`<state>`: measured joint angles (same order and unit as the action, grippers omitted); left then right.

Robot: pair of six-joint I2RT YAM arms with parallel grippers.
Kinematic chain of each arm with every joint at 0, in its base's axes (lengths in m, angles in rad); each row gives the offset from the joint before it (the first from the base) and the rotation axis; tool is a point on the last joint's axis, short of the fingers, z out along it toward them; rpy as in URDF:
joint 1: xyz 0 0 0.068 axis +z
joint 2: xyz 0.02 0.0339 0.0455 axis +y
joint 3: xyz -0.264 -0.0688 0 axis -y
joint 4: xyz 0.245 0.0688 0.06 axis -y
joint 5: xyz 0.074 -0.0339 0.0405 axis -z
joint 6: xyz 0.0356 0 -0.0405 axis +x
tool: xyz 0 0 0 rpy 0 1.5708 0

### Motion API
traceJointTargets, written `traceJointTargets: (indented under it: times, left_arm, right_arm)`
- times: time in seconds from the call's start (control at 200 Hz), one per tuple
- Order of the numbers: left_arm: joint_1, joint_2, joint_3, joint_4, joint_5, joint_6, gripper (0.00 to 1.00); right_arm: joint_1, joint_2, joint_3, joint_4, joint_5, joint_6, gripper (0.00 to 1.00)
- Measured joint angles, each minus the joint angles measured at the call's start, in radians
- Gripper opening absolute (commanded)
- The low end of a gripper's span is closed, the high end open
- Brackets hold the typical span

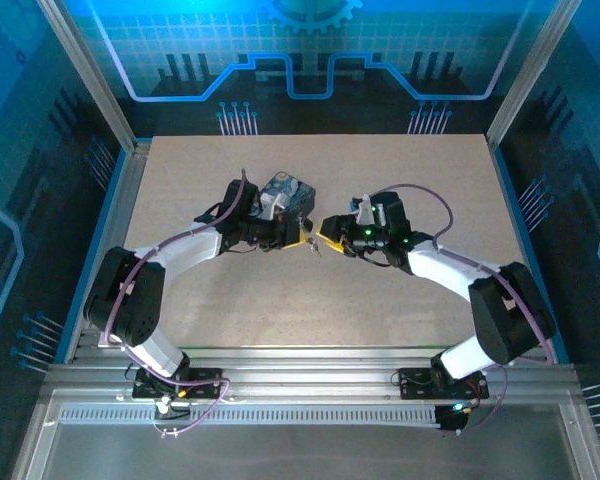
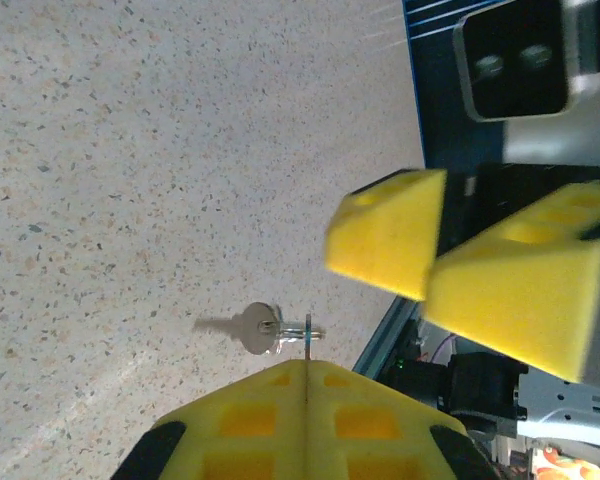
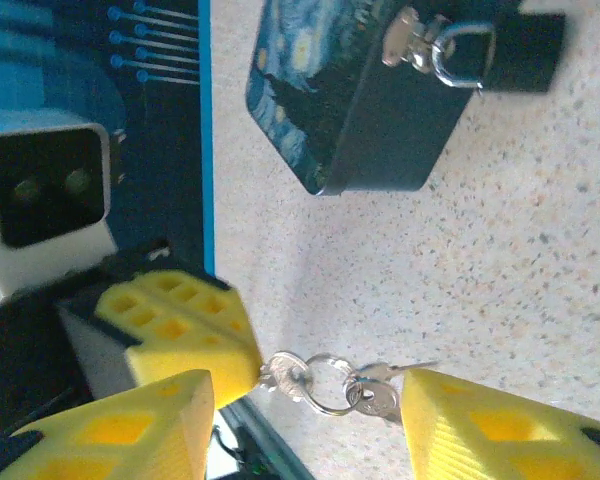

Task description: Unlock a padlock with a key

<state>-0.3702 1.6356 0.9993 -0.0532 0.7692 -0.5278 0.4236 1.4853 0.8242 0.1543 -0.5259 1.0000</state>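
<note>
Tabletop: pale beige speckled board (image 1: 400, 300) across the centre of the frame.
Frame: silver aluminium posts (image 1: 86, 75) at upper left and upper right; slotted aluminium rails (image 1: 310, 378) along the bottom.
Walls: dark blue panels with bright circuit lines (image 1: 180, 55); gear outline (image 1: 310, 10) top centre.
Light: cyan glow along the top.

Evenly lit from above, pale tabletop (image 1: 380, 290) bright against dim blue surroundings, with a cyan glow along the back wall. Soft shadows under the arms. Close yellow foam pads (image 2: 250, 425) blurred in both wrist views. Key (image 2: 255, 328) slightly soft, small glint on the padlock (image 3: 490, 52) shackle.
</note>
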Motion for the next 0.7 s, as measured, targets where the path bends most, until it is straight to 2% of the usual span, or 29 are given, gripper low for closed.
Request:
traceJointTargets:
  times: [0.16,0.33,0.47,0.7]
  left_arm:
    - [0.001,0.025,0.03,-0.021,0.057,0.055,0.0]
    - [0.001,0.034,0.045,-0.021,0.109,0.082,0.0]
    - [0.001,0.034,0.045,-0.023,0.132,0.09,0.0]
    - [0.001,0.034,0.044,-0.019,0.15,0.09,0.0]
  right_arm:
    - [-0.018,0.002,0.049,-0.064,-0.1,-0.27,0.47]
    - [-0.019,0.051,0.093,-0.094,-0.203,-0.484,0.45]
    - [-0.019,0.101,0.102,-0.094,-0.275,-0.565,0.39]
    - [-0.022,0.145,0.103,-0.059,-0.359,-0.584,0.24]
